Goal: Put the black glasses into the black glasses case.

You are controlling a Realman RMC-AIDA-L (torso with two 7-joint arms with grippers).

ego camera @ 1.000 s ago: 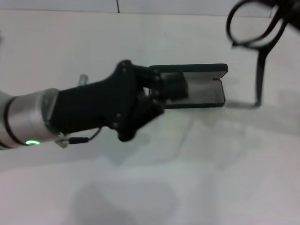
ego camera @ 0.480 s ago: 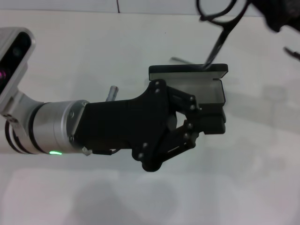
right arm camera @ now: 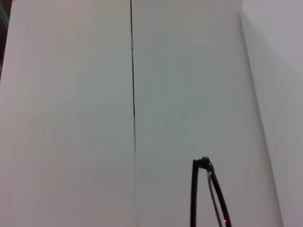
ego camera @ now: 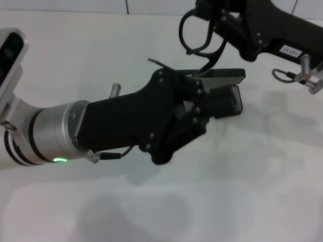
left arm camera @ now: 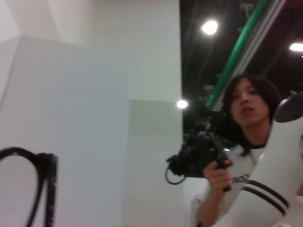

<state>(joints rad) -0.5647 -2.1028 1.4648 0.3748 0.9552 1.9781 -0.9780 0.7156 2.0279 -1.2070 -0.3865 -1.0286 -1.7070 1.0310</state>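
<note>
The black glasses case (ego camera: 230, 100) lies open on the white table, its lid (ego camera: 227, 74) standing up on the far side. My left gripper (ego camera: 198, 108) reaches in from the left and covers most of the case. Just above and behind the case hang the black glasses (ego camera: 209, 61), with my right gripper (ego camera: 215, 22) shut on them and one temple arm pointing down at the lid. Part of the glasses' frame (left arm camera: 46, 189) shows in the left wrist view. One thin temple (right arm camera: 194, 189) shows in the right wrist view.
The white table (ego camera: 262, 191) stretches to the front and right of the case. My right arm (ego camera: 282, 35) crosses the far right corner. In the left wrist view a person (left arm camera: 246, 109) stands beyond the table, beside a white arm link (left arm camera: 265, 189).
My right gripper has carried the glasses left and down, from the far right corner to just above the case lid. My left gripper's fingers have shifted over the case's right half.
</note>
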